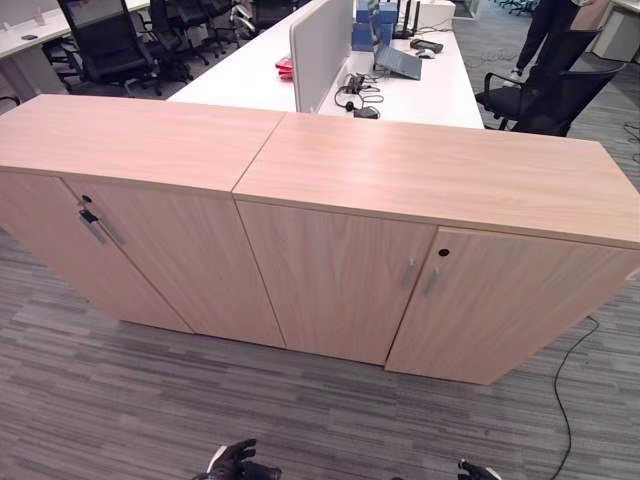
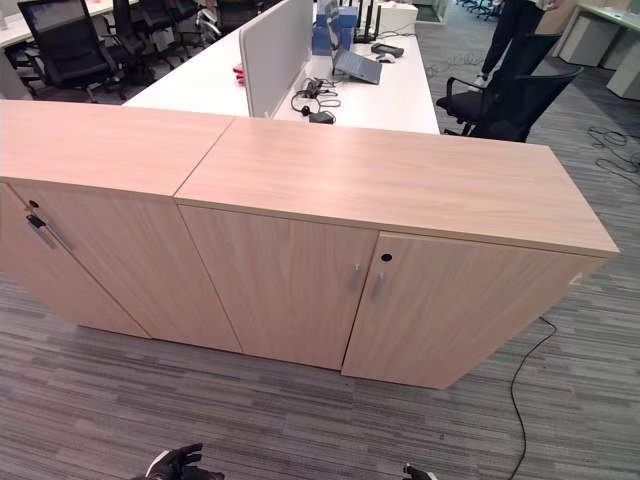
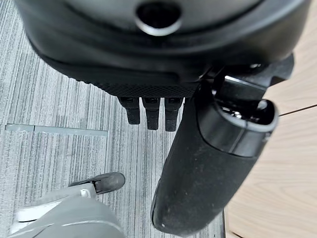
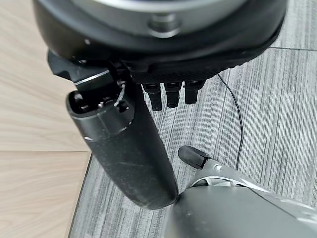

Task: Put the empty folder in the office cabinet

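low light-wood office cabinet [image 1: 420,270]: both doors closed, on grey striped carpet [image 1: 150,400] | left robot hand [image 3: 208,163]: fingers straight, empty, low before cabinet | right robot hand [image 4: 129,148]: fingers straight, empty

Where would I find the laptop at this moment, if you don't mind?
The laptop sits on the white desk behind the cabinets, right of the divider screen.

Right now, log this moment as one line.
cabinet doors: closed | left hand: low, empty | right hand: low, empty
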`<state>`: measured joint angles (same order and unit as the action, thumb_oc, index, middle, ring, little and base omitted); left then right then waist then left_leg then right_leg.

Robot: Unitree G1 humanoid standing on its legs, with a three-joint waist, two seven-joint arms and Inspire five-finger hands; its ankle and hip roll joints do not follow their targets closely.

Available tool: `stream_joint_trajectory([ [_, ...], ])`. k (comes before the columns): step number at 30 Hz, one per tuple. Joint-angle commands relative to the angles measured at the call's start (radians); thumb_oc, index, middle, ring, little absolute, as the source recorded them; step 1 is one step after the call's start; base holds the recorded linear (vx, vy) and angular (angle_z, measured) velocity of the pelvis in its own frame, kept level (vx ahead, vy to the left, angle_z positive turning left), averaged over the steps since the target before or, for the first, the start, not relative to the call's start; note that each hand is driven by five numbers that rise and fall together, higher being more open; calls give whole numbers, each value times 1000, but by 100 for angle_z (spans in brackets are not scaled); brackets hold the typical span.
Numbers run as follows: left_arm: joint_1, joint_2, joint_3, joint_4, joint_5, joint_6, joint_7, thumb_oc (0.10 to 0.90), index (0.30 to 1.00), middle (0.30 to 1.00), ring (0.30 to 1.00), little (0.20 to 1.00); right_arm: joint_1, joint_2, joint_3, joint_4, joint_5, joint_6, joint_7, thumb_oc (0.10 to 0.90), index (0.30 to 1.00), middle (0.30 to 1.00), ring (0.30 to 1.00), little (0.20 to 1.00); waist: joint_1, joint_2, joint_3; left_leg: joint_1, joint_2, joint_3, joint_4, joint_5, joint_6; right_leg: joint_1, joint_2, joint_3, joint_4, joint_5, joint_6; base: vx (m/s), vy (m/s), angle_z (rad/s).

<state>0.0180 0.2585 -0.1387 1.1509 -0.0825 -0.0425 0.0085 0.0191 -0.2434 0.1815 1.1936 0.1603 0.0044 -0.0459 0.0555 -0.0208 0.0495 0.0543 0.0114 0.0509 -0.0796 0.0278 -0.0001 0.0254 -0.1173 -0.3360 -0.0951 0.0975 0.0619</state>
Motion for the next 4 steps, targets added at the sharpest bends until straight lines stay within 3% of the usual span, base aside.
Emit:
stream_joint_trajectory([
  [1, -72, 4, -19, 37, -46, -25, -12, 800, 900, 900, 900, 900, -83, -24, 6, 20, -12, -20, -11, 800, 900, 900, 900, 900, -1, 16, 30, 35, 9, -31, -8, -100, -29, 87, -38, -15, 8, -108, 96, 83, -56, 0],
  [4, -73, -4, -28, 34, -44, -24, -16, 800, 900, 900, 900, 900, -86, -21, 8, 10, -4, -24, -12, 800, 900, 900, 900, 900, -9, 20, 31, 45, 15, -23, -8, -102, -31, 91, -34, -9, 8, -112, 95, 66, -51, -13],
])
